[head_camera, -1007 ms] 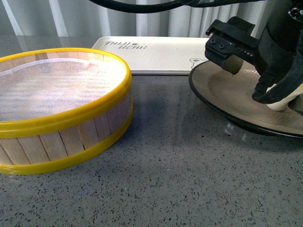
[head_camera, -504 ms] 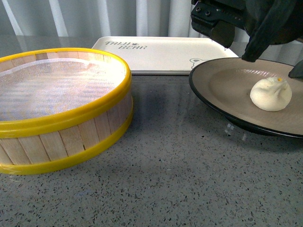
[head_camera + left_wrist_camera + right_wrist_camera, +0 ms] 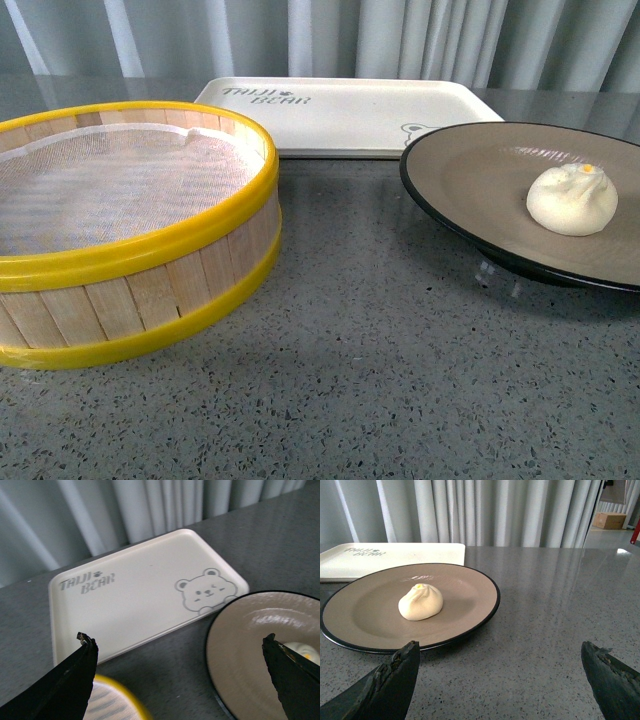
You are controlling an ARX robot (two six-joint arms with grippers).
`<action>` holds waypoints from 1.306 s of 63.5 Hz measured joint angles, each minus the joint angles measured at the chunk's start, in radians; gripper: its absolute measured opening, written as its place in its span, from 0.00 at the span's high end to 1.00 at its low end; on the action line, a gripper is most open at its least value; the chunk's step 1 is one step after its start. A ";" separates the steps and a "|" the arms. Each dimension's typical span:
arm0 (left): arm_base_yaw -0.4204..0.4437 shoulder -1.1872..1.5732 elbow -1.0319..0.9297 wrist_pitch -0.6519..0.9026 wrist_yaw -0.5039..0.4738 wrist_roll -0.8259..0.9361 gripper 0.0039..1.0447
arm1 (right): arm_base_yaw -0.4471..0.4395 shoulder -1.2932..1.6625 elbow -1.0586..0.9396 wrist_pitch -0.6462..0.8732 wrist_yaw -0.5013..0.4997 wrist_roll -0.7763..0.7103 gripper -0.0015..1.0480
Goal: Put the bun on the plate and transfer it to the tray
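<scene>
Right wrist view: bun (image 3: 420,602) loose on the plate (image 3: 467,592), right gripper's two fingers splayed wide, empty, so a tilted carry to the tray (image 3: 395,557) could roll it off.

The white pleated bun (image 3: 572,200), yellow dot uppermost, sits upright on the beige inside of the black-rimmed plate (image 3: 470,175) at the desk's right side. The cream tray (image 3: 350,115), with dark lettering and a bear face, lies flat toward the far edge, just beside the plate.
</scene>
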 joint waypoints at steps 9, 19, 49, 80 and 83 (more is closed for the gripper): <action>0.078 -0.184 -0.179 -0.003 -0.018 -0.022 0.06 | 0.000 0.000 0.000 0.000 0.000 0.000 0.08; 0.294 -0.522 -0.608 0.413 0.008 -0.026 0.38 | 0.000 0.000 0.000 0.000 0.000 0.000 0.08; 0.531 -0.830 -1.057 0.520 0.240 -0.027 0.96 | 0.000 0.000 0.000 0.000 0.000 0.000 0.08; 0.693 -1.053 -1.215 0.458 0.395 -0.027 0.96 | 0.000 0.000 0.000 0.000 0.000 0.000 0.08; 0.693 -1.072 -1.223 0.447 0.397 -0.027 0.96 | 0.000 0.000 0.000 0.000 0.000 0.000 0.08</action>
